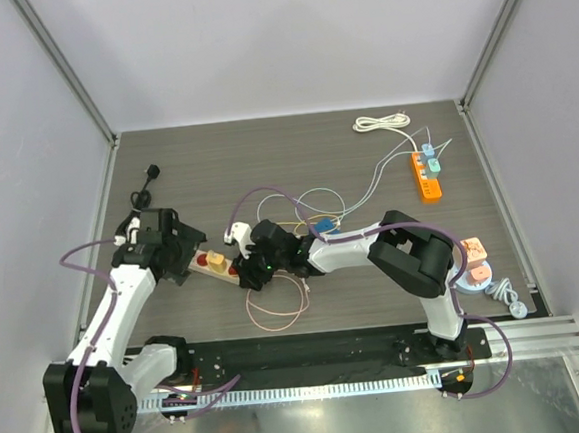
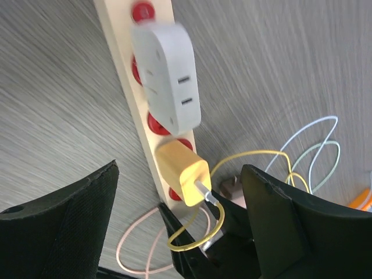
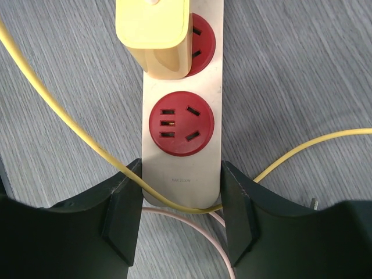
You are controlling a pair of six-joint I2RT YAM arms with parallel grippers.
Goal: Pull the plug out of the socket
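A cream power strip point(image 3: 181, 168) with red sockets point(image 3: 181, 123) lies on the grey table; it also shows in the top view point(image 1: 216, 266). A yellow plug point(image 2: 181, 172) with a yellow cable point(image 2: 256, 156) sits in it, also seen in the right wrist view point(image 3: 154, 29). A white adapter point(image 2: 168, 72) is plugged in further along. My right gripper point(image 3: 181, 187) is opening at the strip's end, fingers point(image 3: 119, 209) on both sides. My left gripper point(image 2: 180, 174) is open, its fingers point(image 2: 70, 221) wide apart on either side of the yellow plug, not touching it.
An orange power strip point(image 1: 426, 176) with pale blue plugs lies at the back right, a coiled white cable point(image 1: 380, 122) behind it. A black plug point(image 1: 149, 177) lies at the left. A pink cable loop point(image 1: 277, 313) lies near the strip. Small pink and white items point(image 1: 474, 262) sit at the right.
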